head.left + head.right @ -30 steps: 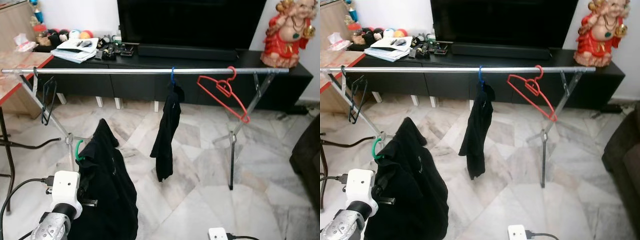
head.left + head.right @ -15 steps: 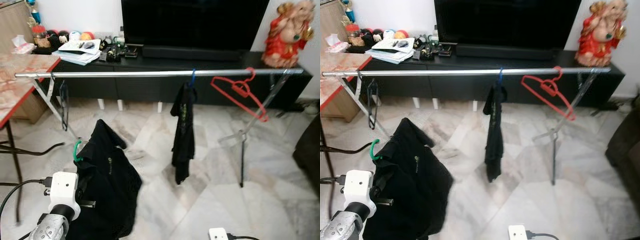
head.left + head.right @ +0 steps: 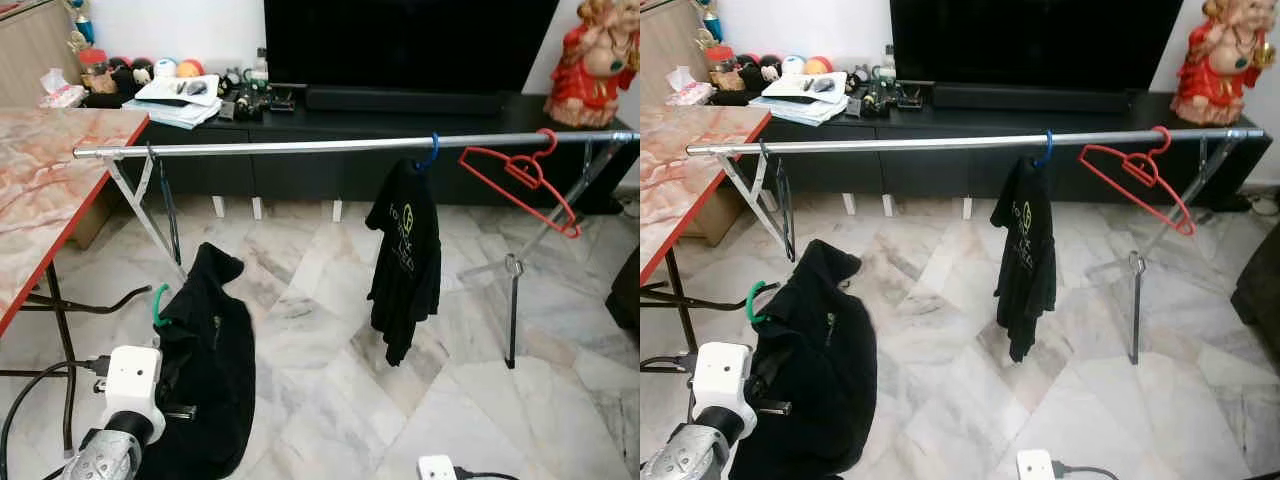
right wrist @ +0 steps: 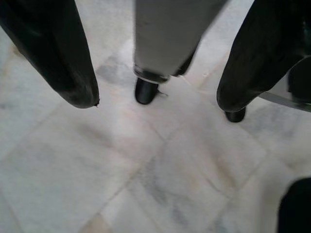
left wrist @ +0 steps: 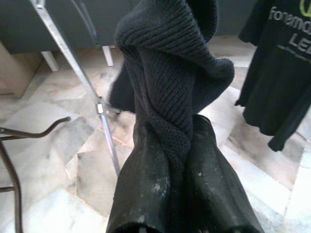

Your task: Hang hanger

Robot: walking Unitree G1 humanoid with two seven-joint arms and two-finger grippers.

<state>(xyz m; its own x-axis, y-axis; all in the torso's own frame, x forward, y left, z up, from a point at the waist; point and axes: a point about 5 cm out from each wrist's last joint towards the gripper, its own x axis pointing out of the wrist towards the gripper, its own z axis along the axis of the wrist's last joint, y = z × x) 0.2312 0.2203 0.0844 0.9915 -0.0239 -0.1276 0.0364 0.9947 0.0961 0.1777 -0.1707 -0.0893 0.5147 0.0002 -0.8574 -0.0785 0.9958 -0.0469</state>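
Observation:
A black knit garment (image 3: 205,370) on a green hanger (image 3: 157,303) hangs low at the left, in front of my left arm (image 3: 130,385). In the left wrist view my left gripper (image 5: 182,160) is shut on the bunched knit fabric (image 5: 165,73). The silver rail (image 3: 300,146) crosses the room ahead, above the garment. On it hang a black hanger (image 3: 168,205), a black T-shirt (image 3: 405,250) on a blue hook (image 3: 430,152), and a bare red hanger (image 3: 520,180). My right gripper (image 4: 158,99) hangs open over the floor.
A marble table with a red edge (image 3: 40,170) stands at the left, close to the rail's end. Behind the rack are a black TV cabinet (image 3: 400,110) and a red statue (image 3: 600,60). A dark sofa (image 3: 630,290) is at the right edge.
The whole view has shifted, so the rack now sits further right in the picture. The T-shirt has turned and shows its print. The held garment hangs narrower.

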